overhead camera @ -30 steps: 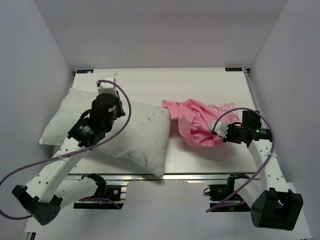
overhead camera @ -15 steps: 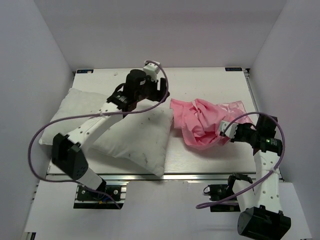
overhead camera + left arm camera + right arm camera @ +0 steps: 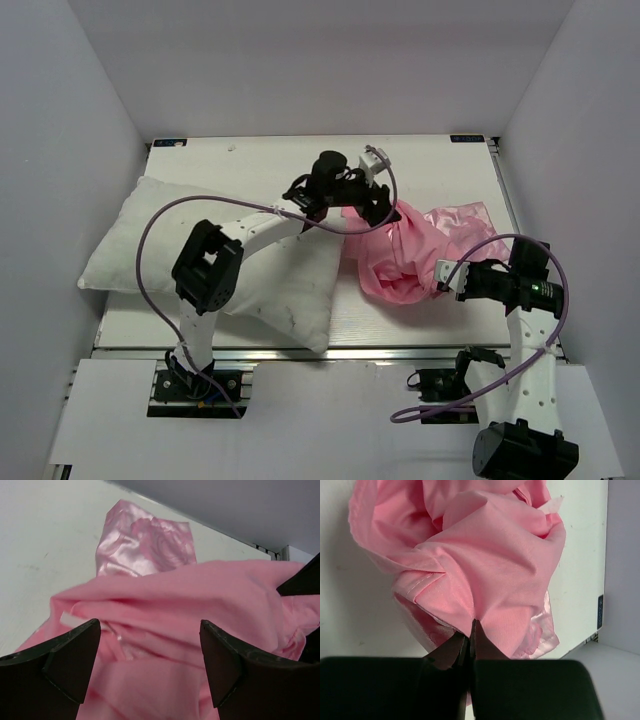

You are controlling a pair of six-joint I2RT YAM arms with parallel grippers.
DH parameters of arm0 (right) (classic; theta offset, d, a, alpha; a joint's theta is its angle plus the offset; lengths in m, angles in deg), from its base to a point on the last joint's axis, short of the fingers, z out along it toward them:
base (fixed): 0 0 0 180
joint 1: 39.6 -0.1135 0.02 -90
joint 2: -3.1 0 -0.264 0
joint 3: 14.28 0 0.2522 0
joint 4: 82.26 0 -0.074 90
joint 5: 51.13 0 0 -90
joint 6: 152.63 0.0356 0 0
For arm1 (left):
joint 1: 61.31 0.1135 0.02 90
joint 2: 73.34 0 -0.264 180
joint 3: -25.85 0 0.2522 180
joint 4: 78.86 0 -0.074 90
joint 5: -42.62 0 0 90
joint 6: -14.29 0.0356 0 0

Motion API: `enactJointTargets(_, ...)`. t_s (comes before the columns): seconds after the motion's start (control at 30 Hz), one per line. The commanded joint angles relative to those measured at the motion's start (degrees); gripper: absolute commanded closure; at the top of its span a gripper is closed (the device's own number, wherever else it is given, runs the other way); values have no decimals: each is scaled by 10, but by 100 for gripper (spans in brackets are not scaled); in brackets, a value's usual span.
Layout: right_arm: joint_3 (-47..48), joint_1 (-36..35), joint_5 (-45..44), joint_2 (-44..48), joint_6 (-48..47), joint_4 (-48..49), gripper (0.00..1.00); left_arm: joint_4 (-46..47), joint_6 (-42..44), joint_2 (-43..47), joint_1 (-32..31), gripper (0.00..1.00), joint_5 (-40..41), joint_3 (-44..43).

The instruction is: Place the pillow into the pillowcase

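Observation:
The white pillow [image 3: 170, 250] lies flat on the left half of the table. The pink pillowcase [image 3: 410, 255] sits bunched up to its right, its shiny rose-patterned side [image 3: 145, 545] showing at the back. My left gripper [image 3: 378, 205] reaches across over the pillowcase's left edge, open, with pink cloth [image 3: 165, 605] just beyond its spread fingers and nothing pinched. My right gripper [image 3: 447, 277] is shut on a fold of the pillowcase [image 3: 485, 570] at its right side, lifting the cloth a little.
The white table [image 3: 420, 160] ends at a metal rail along the near edge [image 3: 330, 353]. Grey walls stand close on the left, back and right. Purple cables loop beside both arms.
My left arm has swung from above the pillow far to the right, over to the pillowcase, and its gripper has opened wide. The right gripper has kept its hold, shifting the cloth slightly.

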Motion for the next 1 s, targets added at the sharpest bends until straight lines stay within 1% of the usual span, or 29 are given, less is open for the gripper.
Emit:
enactJointTargets(0.0,19,2,39,7,-33,-50,100,108,15,-22,-12,10,-50,-43)
enactJointTargets(0.13,11,1,44,17,-51,-76,100,178,7,-59,-16,11,-79,-61)
enactJointTargets(0.2,10,1,50,21,-46,-70,99,201,25,-76,-19,12,-106,-63)
enactJointTargets(0.23,12,1,52,20,-41,-64,99,198,49,-83,-19,14,-123,-64)
enactJointTargets(0.27,12,1,52,20,-41,-64,99,190,49,-83,-19,14,-123,-64)
enactJointTargets(0.33,18,2,52,15,-33,-60,99,162,89,-84,-20,16,-124,-60)
enactJointTargets(0.37,19,2,52,14,-32,-60,99,131,133,-82,-21,16,-119,-56)
enactJointTargets(0.43,20,1,55,11,-29,-61,98,101,185,-80,-31,15,-92,-52)
enactJointTargets(0.47,20,1,57,11,-29,-62,98,77,236,-82,-36,15,-83,-58)
enactJointTargets(0.53,20,1,69,15,-37,-65,98,61,276,-99,-48,14,-70,-70)
enactJointTargets(0.57,20,1,74,15,-43,-73,97,50,300,-106,-51,14,-66,-90)
enactJointTargets(0.67,20,1,90,19,-64,-89,96,45,323,-134,-63,14,-55,-116)
enactJointTargets(0.8,25,1,114,20,-64,-89,96,54,334,-157,-76,16,-44,-125)
enactJointTargets(0.9,30,1,114,21,-45,-76,95,47,336,-162,-82,26,-44,-125)
enactJointTargets(0.93,30,1,112,22,-41,-72,96,45,337,-161,-83,34,-44,-120)
enactJointTargets(0.97,30,1,112,23,-33,-63,96,43,336,-157,-84,40,-43,-113)
